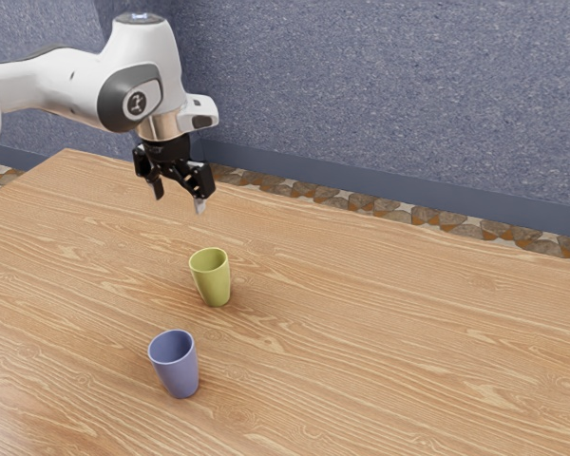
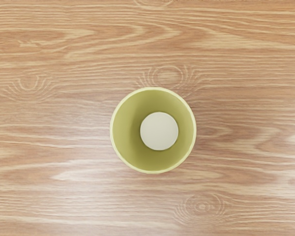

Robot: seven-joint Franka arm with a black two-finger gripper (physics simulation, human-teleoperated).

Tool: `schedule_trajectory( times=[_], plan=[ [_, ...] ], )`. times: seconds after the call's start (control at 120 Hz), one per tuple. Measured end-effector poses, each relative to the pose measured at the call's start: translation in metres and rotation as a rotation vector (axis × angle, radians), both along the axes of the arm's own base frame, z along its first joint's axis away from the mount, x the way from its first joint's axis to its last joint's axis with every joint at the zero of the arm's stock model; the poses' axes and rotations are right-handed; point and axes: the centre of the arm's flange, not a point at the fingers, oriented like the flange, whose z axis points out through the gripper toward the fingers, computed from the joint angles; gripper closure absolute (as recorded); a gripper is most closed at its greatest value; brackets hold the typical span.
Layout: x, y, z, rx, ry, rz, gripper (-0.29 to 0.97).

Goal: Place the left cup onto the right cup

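**Exterior view.** The arm (image 1: 66,81) is seen entering from the exterior view's left, with the gripper (image 1: 179,198) held well above the table (image 1: 408,313). Its 2 fingers are spread apart and nothing is held between them. 2 cups are recorded, both upright with mouths up. A green cup (image 1: 210,275) stands below the gripper and slightly toward the exterior view's right. A blue cup (image 1: 174,363) stands nearer the camera, near the green one but apart from it. The green cup is judged to be the one to be lifted, since the hand is set over it, and the blue cup is judged to be the target.

**Wrist view.** The green cup (image 2: 153,130) is looked into from straight above. Its rim is round, its pale base is visible, and bare table (image 2: 49,59) lies all round it.

**Handling.** The green cup is judged light, stiff and thin-walled. Its side is smooth and narrows toward the base, so it could slide out of a loose grip. A hold across the body just under the rim is judged suitable, or over 1 wall with 1 finger inside. The cup should be kept upright so that its narrow base can be seated in the blue cup's mouth.
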Motion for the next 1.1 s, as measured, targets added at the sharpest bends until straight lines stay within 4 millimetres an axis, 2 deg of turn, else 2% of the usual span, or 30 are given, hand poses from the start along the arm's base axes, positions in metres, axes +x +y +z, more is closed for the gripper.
schedule_trajectory(
  times=[0.35, 0.517, 1.1],
  plan=[
    [0.008, 0.013, -0.020, -0.001, 0.013, 0.018, 0.00],
    [0.015, 0.012, -0.034, -0.007, 0.023, 0.010, 0.00],
    [0.024, 0.007, -0.057, -0.029, 0.032, -0.011, 0.00]
  ],
)
